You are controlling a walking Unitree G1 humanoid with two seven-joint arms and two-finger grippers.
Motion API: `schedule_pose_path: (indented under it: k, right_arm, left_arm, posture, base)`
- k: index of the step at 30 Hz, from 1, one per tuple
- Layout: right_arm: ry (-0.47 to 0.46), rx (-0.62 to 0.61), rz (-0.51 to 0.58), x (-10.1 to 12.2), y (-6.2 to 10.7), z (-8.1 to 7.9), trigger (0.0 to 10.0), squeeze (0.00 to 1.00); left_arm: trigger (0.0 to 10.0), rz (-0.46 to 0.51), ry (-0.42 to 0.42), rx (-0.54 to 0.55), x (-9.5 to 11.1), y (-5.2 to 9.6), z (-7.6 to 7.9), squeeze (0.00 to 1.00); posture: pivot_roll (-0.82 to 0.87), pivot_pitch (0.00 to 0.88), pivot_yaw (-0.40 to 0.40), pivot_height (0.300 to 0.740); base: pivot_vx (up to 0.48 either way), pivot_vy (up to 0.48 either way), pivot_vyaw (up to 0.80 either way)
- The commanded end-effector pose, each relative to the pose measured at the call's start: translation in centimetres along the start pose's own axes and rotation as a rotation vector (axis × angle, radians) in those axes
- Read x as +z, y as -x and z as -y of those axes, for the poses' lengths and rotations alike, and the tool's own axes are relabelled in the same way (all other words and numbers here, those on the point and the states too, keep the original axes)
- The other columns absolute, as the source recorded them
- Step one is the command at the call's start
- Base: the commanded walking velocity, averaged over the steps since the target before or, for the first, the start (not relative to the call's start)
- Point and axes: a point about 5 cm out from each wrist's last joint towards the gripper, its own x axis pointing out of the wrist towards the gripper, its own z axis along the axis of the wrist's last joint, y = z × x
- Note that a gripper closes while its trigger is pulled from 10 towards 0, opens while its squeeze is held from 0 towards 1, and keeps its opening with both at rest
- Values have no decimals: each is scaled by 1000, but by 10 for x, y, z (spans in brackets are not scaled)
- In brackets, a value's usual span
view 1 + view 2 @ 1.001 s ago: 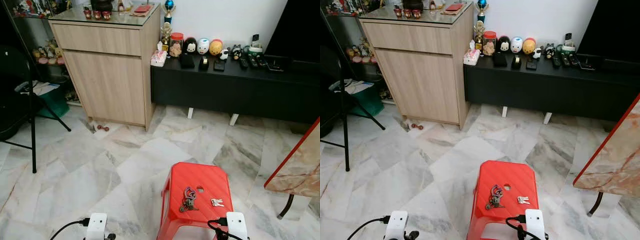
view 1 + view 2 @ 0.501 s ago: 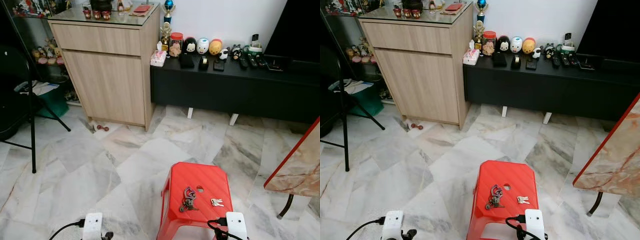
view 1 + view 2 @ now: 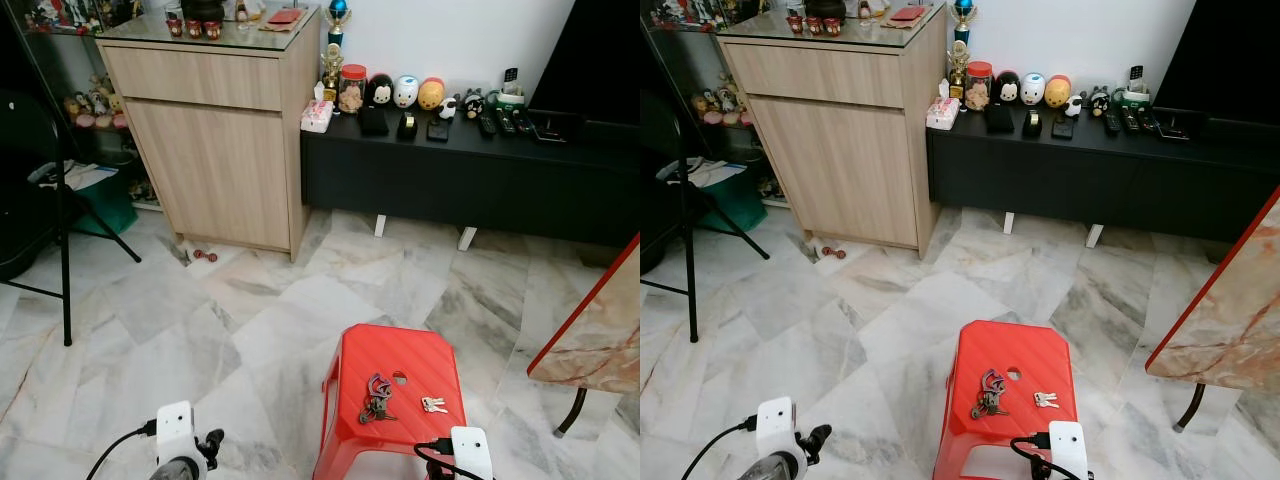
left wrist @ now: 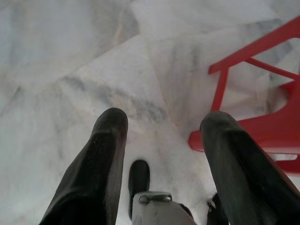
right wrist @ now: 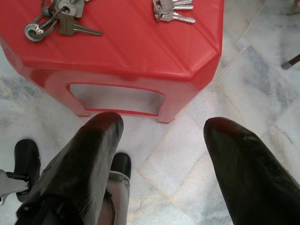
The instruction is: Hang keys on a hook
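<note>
Two key sets were seen on the red stool (image 3: 395, 360): a larger key bunch (image 3: 376, 398) with rings left of the seat's centre hole, and a small key bunch (image 3: 434, 405) just right of it, the two near each other but apart. The right gripper (image 5: 161, 154) was held low at the stool's near edge, fingers spread wide with nothing between them; in its wrist view both sets lay ahead of and beyond the fingertips, on top of the seat, the larger key bunch (image 5: 56, 18) off toward one finger and the small key bunch (image 5: 172, 10) more in line with the gap. The left gripper (image 4: 161, 154) was also released and empty, out over the marble floor (image 3: 250, 330) to the stool's left, with only the stool's leg frame (image 4: 253, 93) at the side of its view. The right arm was judged clearly the nearer one. The small bunch's long axis ran roughly across the seat, left to right, so a reach up and forward over the seat edge would be needed, with the fingers closing across that axis. No hook could be made out among the wooden cabinet (image 3: 215, 130) and the black low console (image 3: 470, 170) at the far wall, so the hanging target was left unplaced.
</note>
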Motion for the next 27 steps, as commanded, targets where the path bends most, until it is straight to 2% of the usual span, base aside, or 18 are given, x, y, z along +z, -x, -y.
schedule_pose_path:
  k: [1,6,11,27]
  right_arm:
    - [-10,4,1,1,0,0,10000,0]
    - [-11,5,11,2,0,0,10000,0]
    - [-11,-4,14,2,0,1,10000,0]
    - [10,-9,11,1,0,2,10000,0]
  left_arm:
    - [10000,7,-48,-30,2,0,3,0]
    - [10000,-2,-51,-18,-1,1,0,0]
    - [10000,-44,-53,-7,-13,3,-1,0]
    - [10000,-69,-45,25,-21,6,-5,0]
  posture:
    - [56,0,-57,740]
    - [59,0,-58,740]
    - [51,0,-60,740]
    - [50,0,-60,740]
  base:
    - [0,0,0]
    - [0,0,0]
    - [0,0,0]
    - [0,0,0]
